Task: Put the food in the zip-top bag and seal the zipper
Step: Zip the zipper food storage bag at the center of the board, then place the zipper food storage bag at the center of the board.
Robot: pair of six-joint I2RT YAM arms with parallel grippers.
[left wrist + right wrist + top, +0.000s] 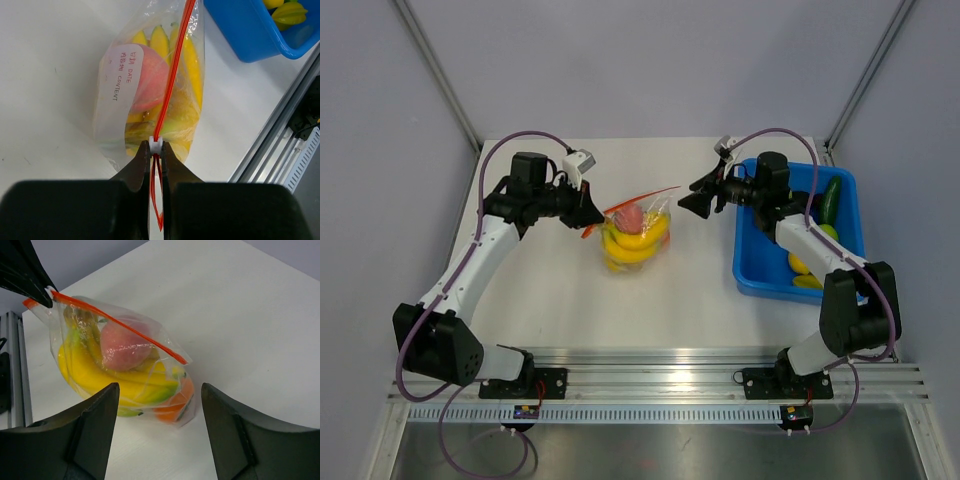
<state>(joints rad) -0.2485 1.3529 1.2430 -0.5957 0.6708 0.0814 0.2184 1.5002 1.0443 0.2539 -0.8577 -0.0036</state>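
Observation:
The clear zip-top bag [636, 236] stands on the white table with yellow bananas [638, 244] and a pink-red peach [629, 217] inside. Its orange-red zipper [642, 198] runs along the top. My left gripper [592, 210] is shut on the zipper's white slider [156, 145] at the bag's left end; the strip passes between the fingers [139, 167]. In the right wrist view the bag [120, 365] shows the bananas [115, 382], the peach [122, 346] and the zipper [120, 327]. My right gripper [692, 198] is open and empty, just right of the bag.
A blue plastic bin [800, 232] at the right holds a green cucumber [831, 200] and yellow-green toy fruit [804, 272]; its corner shows in the left wrist view [250, 30]. An aluminium rail [660, 370] runs along the table's near edge.

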